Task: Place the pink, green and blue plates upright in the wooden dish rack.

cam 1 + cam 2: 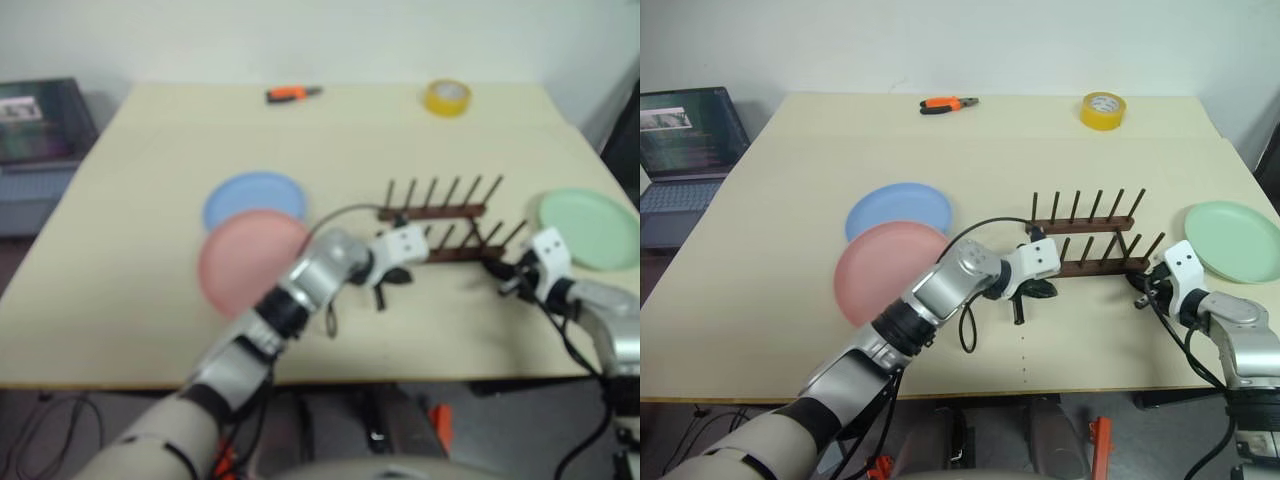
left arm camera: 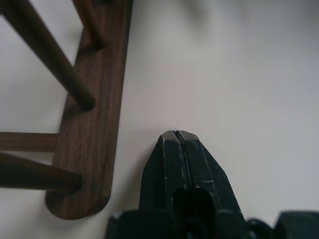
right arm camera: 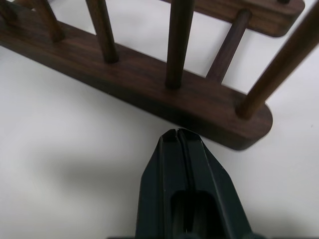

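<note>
Wooden dish rack (image 1: 1085, 243) sitting just right of centre in the right eye view, pegs up, no plates in it yet. Left gripper (image 1: 1028, 297) parked at the rack's left end, close to the near rail, fingers pinched together with nothing between them; in the left wrist view, fingertips (image 2: 178, 141) right beside the rounded end of the rail, whether actually touching it or not, can't tell. Right gripper (image 1: 1140, 291) down at the rack's right end, also clamped shut and empty, with the tips in the right wrist view just short of the near rail. Blue plate (image 1: 900, 211) lying flat at centre left of the frame, pink plate (image 1: 885, 267) flat just below it and overlapping its lower edge, partly hidden by the left forearm. Green plate (image 1: 1236, 240) flat at the right edge of the frame, a bit beyond the rack's right end and apart from it. Along the top edge of the table (image 1: 770, 300): orange-handled pliers (image 1: 948, 103) around top centre, yellow tape roll (image 1: 1102, 110) further right. Open laptop (image 1: 685, 140) off the table in the upper left.
</note>
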Available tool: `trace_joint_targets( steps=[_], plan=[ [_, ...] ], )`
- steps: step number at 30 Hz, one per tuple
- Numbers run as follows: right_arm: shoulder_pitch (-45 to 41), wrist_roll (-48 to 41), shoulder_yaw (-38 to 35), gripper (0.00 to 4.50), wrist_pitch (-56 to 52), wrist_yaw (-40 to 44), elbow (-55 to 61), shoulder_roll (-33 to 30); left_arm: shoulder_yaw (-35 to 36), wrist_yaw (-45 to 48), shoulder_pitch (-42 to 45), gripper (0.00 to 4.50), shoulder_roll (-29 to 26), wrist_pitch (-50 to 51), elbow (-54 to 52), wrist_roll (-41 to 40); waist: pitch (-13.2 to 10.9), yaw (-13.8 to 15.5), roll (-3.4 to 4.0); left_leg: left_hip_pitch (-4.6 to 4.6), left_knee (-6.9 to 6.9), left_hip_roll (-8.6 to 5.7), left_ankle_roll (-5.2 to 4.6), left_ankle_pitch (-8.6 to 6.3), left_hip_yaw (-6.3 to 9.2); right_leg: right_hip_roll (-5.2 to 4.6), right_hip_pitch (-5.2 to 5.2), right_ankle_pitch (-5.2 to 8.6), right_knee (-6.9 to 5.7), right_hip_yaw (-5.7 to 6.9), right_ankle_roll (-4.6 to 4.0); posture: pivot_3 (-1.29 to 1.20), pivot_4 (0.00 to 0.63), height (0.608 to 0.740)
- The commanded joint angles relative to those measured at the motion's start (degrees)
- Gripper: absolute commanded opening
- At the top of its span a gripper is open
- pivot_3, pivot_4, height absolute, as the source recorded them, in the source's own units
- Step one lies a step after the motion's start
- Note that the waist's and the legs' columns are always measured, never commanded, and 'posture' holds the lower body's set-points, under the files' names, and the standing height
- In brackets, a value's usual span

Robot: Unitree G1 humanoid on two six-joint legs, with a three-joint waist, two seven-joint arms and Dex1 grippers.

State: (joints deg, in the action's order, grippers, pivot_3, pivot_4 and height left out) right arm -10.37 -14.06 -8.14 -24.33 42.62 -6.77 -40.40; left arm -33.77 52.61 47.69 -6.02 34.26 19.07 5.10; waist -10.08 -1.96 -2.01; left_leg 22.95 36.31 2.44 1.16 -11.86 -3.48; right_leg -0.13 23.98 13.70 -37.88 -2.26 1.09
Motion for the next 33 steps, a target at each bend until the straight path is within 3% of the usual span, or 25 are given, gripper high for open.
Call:
trace_joint_targets(
  steps=[1, 18, 33],
  plan=[
    [-1.7, 1.8, 0.96, 0.01, 3.05, -1.84, -2.37, 1.84, 1.37, -2.07, 1.71, 0.0, 1.37, -1.49, 0.81, 0.65, 0.01, -0.09, -0.02, -0.01, 0.01, 0.0, 0.0, 0.0, 0.0, 0.0, -0.01, 0.0, -0.01, 0.0, 0.0, 0.0, 0.15, 0.74],
    [-7.01, 4.28, 3.32, 0.01, 6.6, -3.11, -6.26, 7.09, 5.05, -10.2, 4.71, 0.0, 2.67, -4.88, 9.18, 2.94, 0.02, -0.93, -0.04, -0.04, 0.08, 0.0, 0.0, 0.0, -0.01, 0.01, -0.08, -0.07, 0.01, -0.04, 0.1, 0.0, 0.15, 0.74],
    [-12.08, 8.36, 4.81, 0.01, 15.89, -7.84, -13.19, 11.09, 9.8, -19.01, 8.13, 0.0, 4.55, -9.86, 18.65, 4.01, 0.02, -1.19, -0.04, 0.02, 0.03, 0.0, 0.0, 0.0, -0.06, 0.0, -0.02, -0.08, 0.06, -0.06, 0.11, 0.0, 0.15, 0.74]
  ],
)
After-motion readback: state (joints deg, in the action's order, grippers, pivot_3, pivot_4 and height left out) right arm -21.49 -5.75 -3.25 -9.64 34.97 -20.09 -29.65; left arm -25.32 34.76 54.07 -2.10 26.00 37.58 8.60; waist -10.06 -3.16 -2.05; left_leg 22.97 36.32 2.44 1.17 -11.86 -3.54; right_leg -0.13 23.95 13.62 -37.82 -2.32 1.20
